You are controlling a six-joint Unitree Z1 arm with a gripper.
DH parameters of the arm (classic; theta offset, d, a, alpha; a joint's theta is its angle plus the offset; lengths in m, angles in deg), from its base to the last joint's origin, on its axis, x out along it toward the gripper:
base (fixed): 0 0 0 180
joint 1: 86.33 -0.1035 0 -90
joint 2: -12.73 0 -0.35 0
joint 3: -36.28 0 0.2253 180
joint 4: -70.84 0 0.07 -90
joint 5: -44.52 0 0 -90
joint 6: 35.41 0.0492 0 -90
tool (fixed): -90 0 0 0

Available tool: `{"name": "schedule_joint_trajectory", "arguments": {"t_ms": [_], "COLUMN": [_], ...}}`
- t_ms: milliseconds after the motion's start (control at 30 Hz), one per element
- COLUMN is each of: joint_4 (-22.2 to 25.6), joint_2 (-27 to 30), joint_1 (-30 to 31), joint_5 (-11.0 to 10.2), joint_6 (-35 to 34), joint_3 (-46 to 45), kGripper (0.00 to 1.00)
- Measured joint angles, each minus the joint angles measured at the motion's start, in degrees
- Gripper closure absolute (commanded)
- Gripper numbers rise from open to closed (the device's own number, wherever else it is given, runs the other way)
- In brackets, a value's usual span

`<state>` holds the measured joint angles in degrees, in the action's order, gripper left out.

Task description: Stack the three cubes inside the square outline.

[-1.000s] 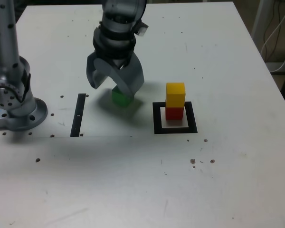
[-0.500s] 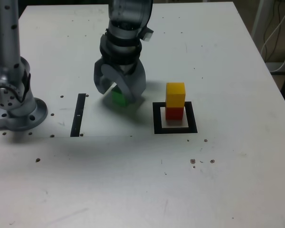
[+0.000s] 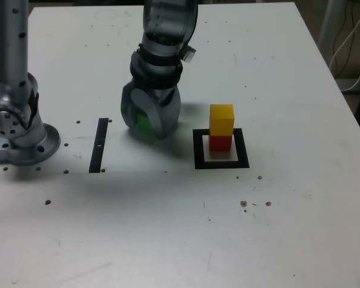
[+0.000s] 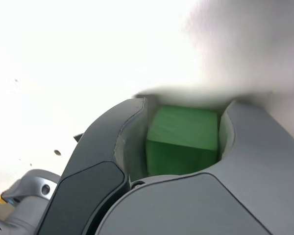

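The green cube (image 3: 144, 122) rests on the white table, to the exterior view's left of the square outline (image 3: 221, 149). My gripper (image 3: 149, 125) stands over it with both grey jaws pressed against its sides, shut on it. The wrist view shows the green cube (image 4: 183, 139) filling the gap between the jaws of my gripper (image 4: 182, 113). Inside the outline the yellow cube (image 3: 221, 119) sits on top of the red cube (image 3: 220, 143).
A straight black strip (image 3: 99, 145) lies on the table to the exterior view's left of the gripper. The arm's grey base (image 3: 17, 133) stands at the left edge. Small dark specks dot the white table (image 3: 186, 228). Cables hang beyond the table's right edge.
The jaws have closed from wide open onto the green cube, and the gripper has come down lower around it. The yellow and red cubes have not moved.
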<state>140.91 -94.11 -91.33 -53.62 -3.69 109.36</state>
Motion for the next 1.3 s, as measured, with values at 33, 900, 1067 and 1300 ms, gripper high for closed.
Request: {"name": "schedule_joint_trajectory", "arguments": {"t_ms": [33, 900, 1067, 1300], "joint_4": [0.2, 32.1, 37.2, 37.4], "joint_2": [0.0, -1.3, -2.1, -6.9], "joint_1": [0.0, 0.6, 2.9, 5.6], "joint_5": [0.3, 2.3, 5.3, 6.9], "joint_6": [0.0, -17.9, -27.8, -33.6], "joint_3": [0.2, 32.3, 41.5, 53.9], "kGripper": [0.8, 0.86, 0.87, 0.87]}}
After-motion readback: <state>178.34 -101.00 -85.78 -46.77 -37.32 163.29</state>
